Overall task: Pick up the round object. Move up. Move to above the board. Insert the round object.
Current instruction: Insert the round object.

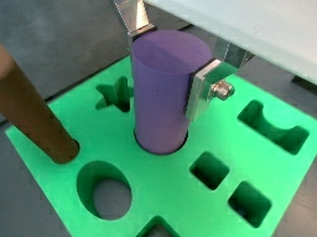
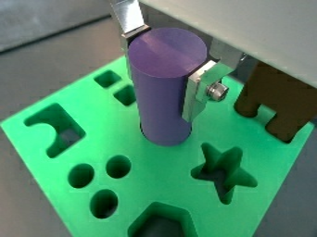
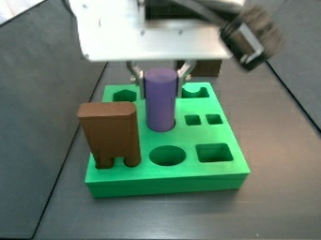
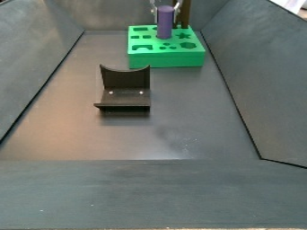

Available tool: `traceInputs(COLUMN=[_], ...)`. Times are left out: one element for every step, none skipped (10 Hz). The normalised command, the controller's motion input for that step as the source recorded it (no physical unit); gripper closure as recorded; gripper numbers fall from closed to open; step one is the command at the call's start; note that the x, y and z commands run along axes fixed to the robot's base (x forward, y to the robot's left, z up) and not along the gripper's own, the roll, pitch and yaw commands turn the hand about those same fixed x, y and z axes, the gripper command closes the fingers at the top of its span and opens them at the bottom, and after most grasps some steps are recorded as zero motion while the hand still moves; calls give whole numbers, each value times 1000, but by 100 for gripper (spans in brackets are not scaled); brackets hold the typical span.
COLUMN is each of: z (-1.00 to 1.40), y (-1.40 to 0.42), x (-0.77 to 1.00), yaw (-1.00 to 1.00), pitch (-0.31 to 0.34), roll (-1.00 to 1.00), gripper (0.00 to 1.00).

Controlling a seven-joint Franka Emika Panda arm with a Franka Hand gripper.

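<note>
I see the gripper (image 1: 170, 63) above the green board (image 1: 173, 199), with its silver fingers (image 1: 203, 88) pressed on opposite sides of the purple peg (image 1: 166, 91). The jaws are clamped on the peg near its top. The peg stands upright, and in both wrist views its lower end sits in a round hole near the middle of the board (image 2: 37, 153). How deep it goes I cannot tell.

In a wrist view, the peg (image 2: 166, 85) has a star-shaped hole (image 2: 223, 168) and three small round holes (image 2: 99, 181) around it. A brown block (image 2: 277, 104) stands at the board's edge beyond the fingers (image 2: 202, 91).

In a side view, the board (image 3: 163, 176) lies on the dark floor, with the peg (image 3: 160, 98) rising from it under the white gripper body (image 3: 160, 65). The brown block (image 3: 111, 134) stands on the near left corner of the board, with an arch cut in its base. It is about as tall as the peg. A round hole (image 3: 166, 154) and a square hole (image 3: 215, 152) lie open on the near side.

In a side view from farther off, the board (image 4: 168, 57) sits at the far end of the dark bin, with the peg (image 4: 163, 21) upright on it. The gripper (image 4: 167, 5) is mostly cut off by the top edge. The dark fixture (image 4: 122, 89) stands on the floor nearer to me and to the left, well apart from the board.
</note>
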Motion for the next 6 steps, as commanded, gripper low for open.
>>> traceInputs(z=[-600, -514, -474, -337, 0, 0], y=[-71, -140, -157, -114, 0, 0], x=[-17, 0, 0, -111, 54, 0], yaw=[254, 343, 366, 114, 0, 0], pitch=[-90, -96, -94, -127, 79, 0], roll=[331, 366, 379, 276, 0, 0], gripper=[100, 100, 100, 100, 100, 100])
